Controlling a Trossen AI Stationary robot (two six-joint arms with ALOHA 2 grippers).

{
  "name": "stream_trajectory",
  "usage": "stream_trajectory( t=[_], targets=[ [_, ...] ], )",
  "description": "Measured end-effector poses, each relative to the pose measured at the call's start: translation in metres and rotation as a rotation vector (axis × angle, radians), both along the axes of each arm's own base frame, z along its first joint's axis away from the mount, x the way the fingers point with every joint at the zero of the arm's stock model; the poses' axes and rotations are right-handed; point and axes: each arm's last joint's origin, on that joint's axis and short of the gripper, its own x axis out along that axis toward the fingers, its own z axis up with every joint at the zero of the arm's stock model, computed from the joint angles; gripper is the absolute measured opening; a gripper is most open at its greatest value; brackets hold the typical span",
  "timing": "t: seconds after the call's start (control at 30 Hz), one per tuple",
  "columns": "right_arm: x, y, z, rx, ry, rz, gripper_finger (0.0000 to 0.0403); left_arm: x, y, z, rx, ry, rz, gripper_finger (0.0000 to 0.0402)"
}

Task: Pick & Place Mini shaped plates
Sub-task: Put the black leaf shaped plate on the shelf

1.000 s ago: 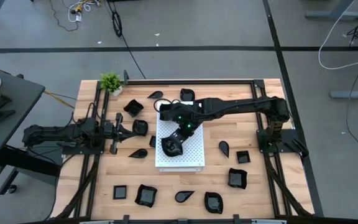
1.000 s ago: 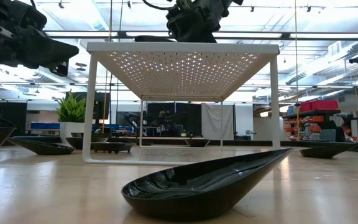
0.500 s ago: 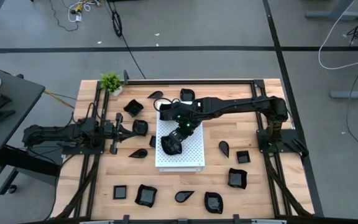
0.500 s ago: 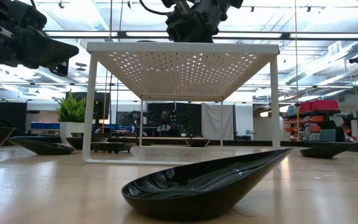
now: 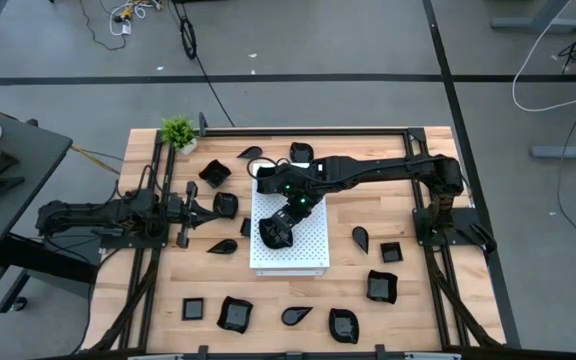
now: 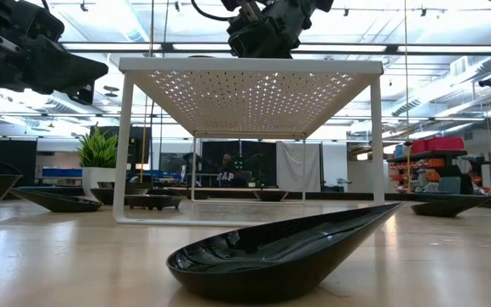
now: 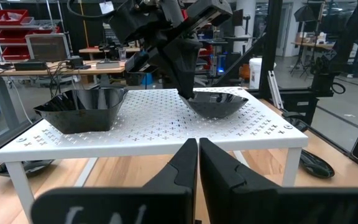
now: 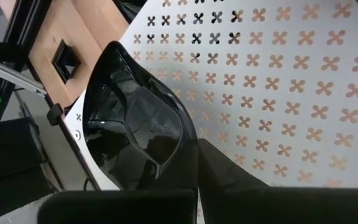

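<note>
Two plates on board: wavy-edged black plate [image 7: 79,111] and rounder black plate [image 7: 215,103], both resting on top of white perforated board [image 5: 308,245].
Rounder plate: directly under right pincer [image 5: 290,208], rim pinched between its fingers in left wrist view; glossy bowl beside own fingers in right wrist view [image 8: 135,130].
Wavy-edged plate: well to one side of right pincer, near board's far corner, untouched.
Right pincer: clamped on rounder plate's rim, over board's middle, arm reaching in from desk's right side.
Left pincer: fingers [image 7: 185,168] pressed together, nothing between them; hovering [image 5: 211,208] just beside board's left edge, level with its top, pointed at both plates.
Loose plates: many more black dishes scattered over wooden desk [image 5: 148,300] around board, e.g. square one [image 5: 194,309], teardrop one [image 5: 360,238], leaf-shaped one close to low camera [image 6: 271,251].
Potted plant: green [image 5: 179,131], at desk's back left corner, well apart from both pincers.
</note>
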Motion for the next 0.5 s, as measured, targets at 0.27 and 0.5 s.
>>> stream_trajectory(
  t=[0.27, 0.5],
  targets=[
    [0.0000, -0.0002, 0.0000, -0.001, 0.000, -0.001, 0.0022, 0.0000, 0.0000, 0.0000, 0.000, 0.000, 0.000, 0.0021],
    [0.0000, -0.0004, 0.0000, -0.001, 0.000, -0.002, 0.0033, 0.0000, 0.0000, 0.0000, 0.000, 0.000, 0.000, 0.0021]
  ],
)
